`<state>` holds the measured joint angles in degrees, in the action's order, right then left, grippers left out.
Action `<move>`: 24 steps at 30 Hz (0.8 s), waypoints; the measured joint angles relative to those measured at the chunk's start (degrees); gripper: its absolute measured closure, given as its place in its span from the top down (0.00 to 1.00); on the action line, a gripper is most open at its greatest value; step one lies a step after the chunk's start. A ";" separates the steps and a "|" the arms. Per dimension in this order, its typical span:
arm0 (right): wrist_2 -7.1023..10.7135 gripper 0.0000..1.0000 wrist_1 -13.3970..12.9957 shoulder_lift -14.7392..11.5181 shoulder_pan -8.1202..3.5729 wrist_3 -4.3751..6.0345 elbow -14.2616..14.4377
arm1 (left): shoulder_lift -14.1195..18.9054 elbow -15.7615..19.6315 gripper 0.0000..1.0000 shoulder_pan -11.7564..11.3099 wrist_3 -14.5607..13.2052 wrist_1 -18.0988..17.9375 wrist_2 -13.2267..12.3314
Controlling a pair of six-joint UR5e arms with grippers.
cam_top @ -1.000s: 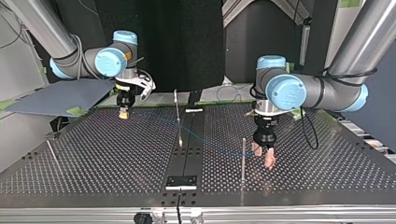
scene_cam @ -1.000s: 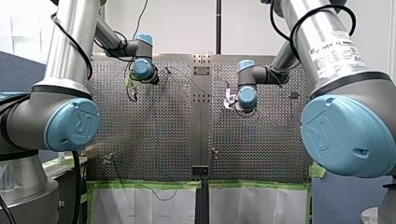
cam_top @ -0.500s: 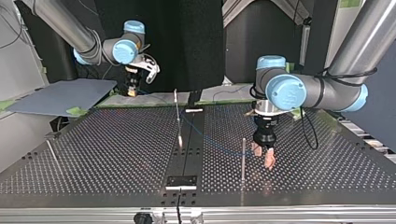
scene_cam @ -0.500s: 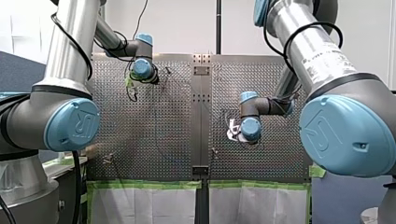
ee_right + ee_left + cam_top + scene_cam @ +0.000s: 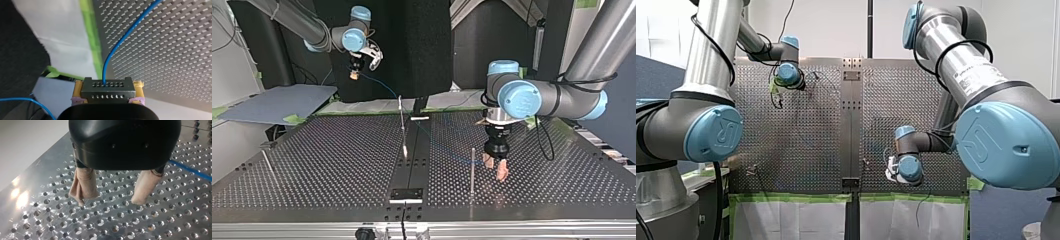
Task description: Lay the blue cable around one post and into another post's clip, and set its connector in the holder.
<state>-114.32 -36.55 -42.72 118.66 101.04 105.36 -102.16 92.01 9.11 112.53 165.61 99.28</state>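
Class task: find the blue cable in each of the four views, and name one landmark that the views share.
Front view: too thin to make out.
Top view: the blue cable runs from my right gripper down across the perforated table toward my left gripper.
Left wrist view: a blue line on the table beside the fingers.
Right wrist view: rises from the connector.
Shared landmark: the perforated table.

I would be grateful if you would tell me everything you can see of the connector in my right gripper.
The connector is a small, dark, metallic-looking rectangular block with two rows of small holes across its face. It sits level, clamped between the yellow pads of my right gripper, in the air, clear of the table. The blue cable leaves a hole in its upper row and curves away.
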 joint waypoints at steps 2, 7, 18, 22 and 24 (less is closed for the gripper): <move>-0.16 0.00 -1.03 1.04 -0.02 0.14 1.04 | 0.00 0.01 1.00 -0.04 -0.02 -0.01 0.01; -0.17 0.00 -3.84 3.85 -0.05 -0.10 3.84 | 0.00 0.01 1.00 -0.10 -0.02 -0.09 0.00; -0.03 0.00 -10.32 10.32 -0.01 -1.06 8.29 | -0.01 0.00 1.00 -0.34 -0.01 -0.35 -0.01; -0.03 0.00 -12.59 12.61 -0.64 -1.04 8.25 | 0.00 0.00 1.00 -0.55 -0.03 -0.38 -0.01; 0.18 0.00 -13.57 13.57 -0.90 -1.00 8.24 | 0.00 0.00 1.00 -0.68 -0.03 -0.47 -0.01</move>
<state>-114.15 -50.12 -29.15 117.76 100.04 113.60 -102.16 92.01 8.43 112.50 165.14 99.27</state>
